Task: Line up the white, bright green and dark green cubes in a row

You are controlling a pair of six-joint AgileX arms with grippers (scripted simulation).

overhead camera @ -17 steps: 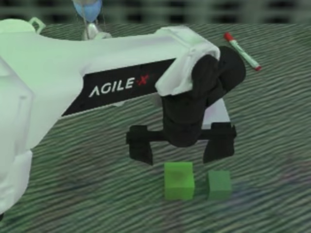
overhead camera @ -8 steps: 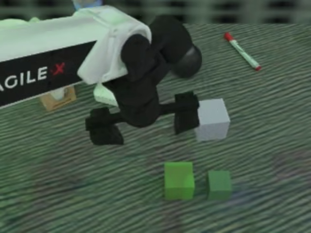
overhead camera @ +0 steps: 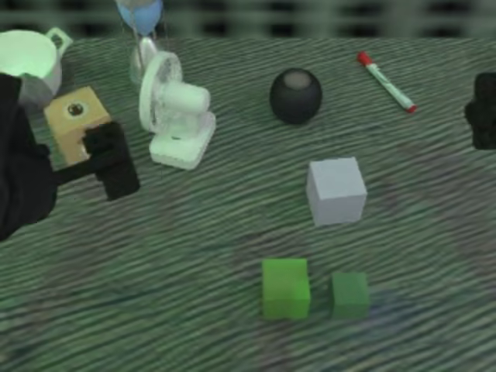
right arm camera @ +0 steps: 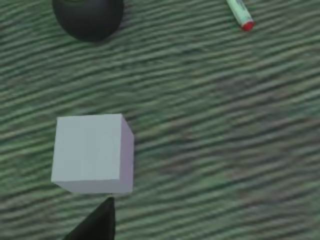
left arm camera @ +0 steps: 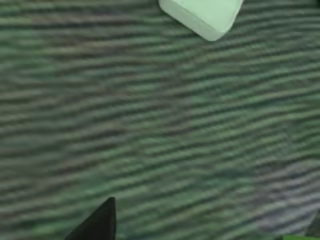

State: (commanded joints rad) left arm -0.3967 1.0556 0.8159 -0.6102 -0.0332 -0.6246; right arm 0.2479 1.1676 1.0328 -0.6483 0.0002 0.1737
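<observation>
My fingers hold no cube; all three cubes sit on the table.

My left gripper (overhead camera: 74, 167), at the table's left edge by the tan box (overhead camera: 75, 120), has its fingers spread. Well to its right, the white cube (overhead camera: 336, 190) sits slightly turned; nearer me, the bright green cube (overhead camera: 285, 288) and dark green cube (overhead camera: 349, 294) sit just beside each other, square. My right gripper (overhead camera: 484, 112) shows only partly: fingers unclear.

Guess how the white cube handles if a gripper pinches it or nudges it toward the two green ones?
The white cube looks rigid, with flat square faces, so a pinch should seat evenly. It rests flat on the ribbed tabletop, so a low push probably slides it rather than rolls it. As the largest of the three, it likely needs a wider opening than the bright green cube.
</observation>
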